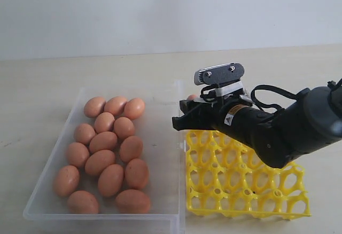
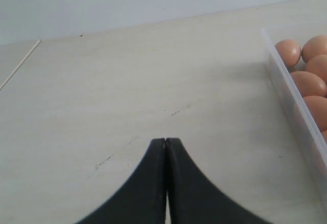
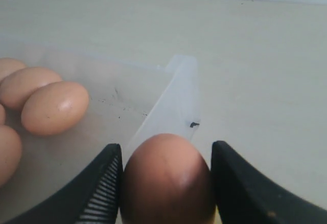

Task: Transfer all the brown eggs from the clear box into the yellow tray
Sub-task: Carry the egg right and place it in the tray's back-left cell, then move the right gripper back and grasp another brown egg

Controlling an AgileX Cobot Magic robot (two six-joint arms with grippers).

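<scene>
Well, an egg is in the air! The right gripper has its jaws spread around one egg, clamped at the sides. It hangs just past the box's right wall, close to the tray's far left corner.

The box sits on the left of the tabletop, and the tray is just beside its right wall. Fifteen eggs lie clustered in the box toward its left wall, many of them touching. Every tray cup I can see is empty, though the arm hides the far part. So I read this as the first carry, at the placing end.

And the left gripper? Its jaws are pressed together, holding nothing, over bare tabletop just outside one box wall.

Next, I'd say, the jaws have to part gently and leave the egg in the far left cup. Care is the thing here: a hard squeeze or a landing on a post could crack the shell.
</scene>
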